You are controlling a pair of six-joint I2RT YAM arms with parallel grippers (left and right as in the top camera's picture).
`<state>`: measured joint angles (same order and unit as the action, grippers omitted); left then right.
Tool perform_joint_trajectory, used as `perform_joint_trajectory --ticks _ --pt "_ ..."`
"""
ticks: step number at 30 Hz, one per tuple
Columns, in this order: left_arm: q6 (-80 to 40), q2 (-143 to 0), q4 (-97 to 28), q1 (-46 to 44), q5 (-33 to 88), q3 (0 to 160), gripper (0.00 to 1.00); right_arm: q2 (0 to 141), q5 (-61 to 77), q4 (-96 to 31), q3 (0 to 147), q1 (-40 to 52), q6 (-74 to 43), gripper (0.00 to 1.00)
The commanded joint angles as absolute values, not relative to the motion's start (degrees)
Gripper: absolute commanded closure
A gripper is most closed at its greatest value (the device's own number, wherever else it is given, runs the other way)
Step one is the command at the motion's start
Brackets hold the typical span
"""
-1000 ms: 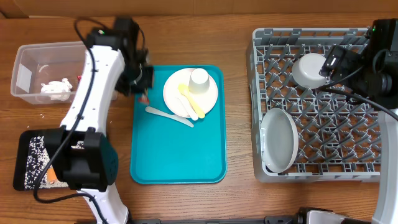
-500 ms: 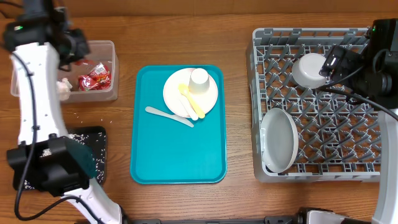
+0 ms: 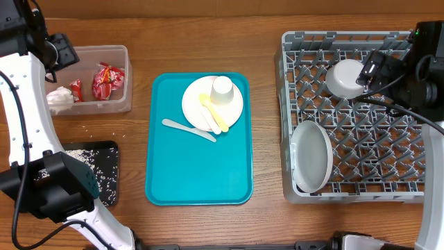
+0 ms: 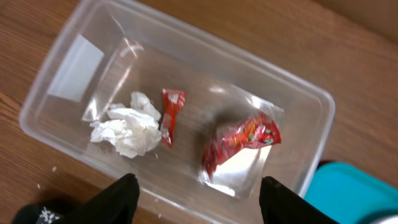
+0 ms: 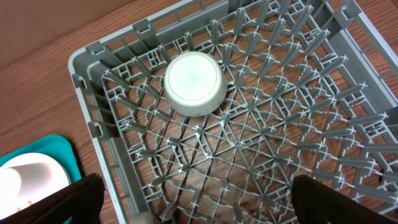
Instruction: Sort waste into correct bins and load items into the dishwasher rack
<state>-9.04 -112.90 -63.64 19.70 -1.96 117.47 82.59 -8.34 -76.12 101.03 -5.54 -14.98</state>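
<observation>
Red wrappers in tub, straight below left gripper.
Fingers apart, empty; knife well off to its right, slanting across tray, nearer this arm.

Two red wrappers and a white napkin lie in the clear tub, far left; white rice speckles the black tray, near left. A teal tray, centre, carries a white plate and yellow cutlery. A grey lattice rack stands right.

Nothing legible anywhere. Pale printing on the larger red wrapper inside the clear tub too blurred and crinkled to read; same for the smaller red wrapper beside the white napkin.
</observation>
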Motion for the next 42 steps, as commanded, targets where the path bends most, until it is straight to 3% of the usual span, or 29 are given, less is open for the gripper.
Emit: perform_joint_trajectory --ticks 1,10,27,36,42 --pt "-9.5 -111.7 -65.5 19.9 3.7 118.5 0.29 82.7 -9.0 -75.9 102.0 -5.5 -15.2 0.00" --pt "-9.5 -103.6 -73.8 19.9 15.2 118.9 0.20 82.7 -9.0 -75.9 102.0 -5.5 -15.2 0.00" --pt "-9.0 -85.8 -96.3 19.9 14.7 118.9 0.09 82.7 -9.0 -75.9 102.0 -5.5 -15.2 0.00" --pt "-12.7 -72.5 -95.8 19.9 4.3 111.4 0.00 82.7 -6.9 -72.0 102.0 -5.5 -15.3 0.00" --pt "-13.5 -66.0 -91.5 19.9 3.9 101.4 0.00 82.7 8.1 -72.1 102.0 -5.5 -15.2 0.00"
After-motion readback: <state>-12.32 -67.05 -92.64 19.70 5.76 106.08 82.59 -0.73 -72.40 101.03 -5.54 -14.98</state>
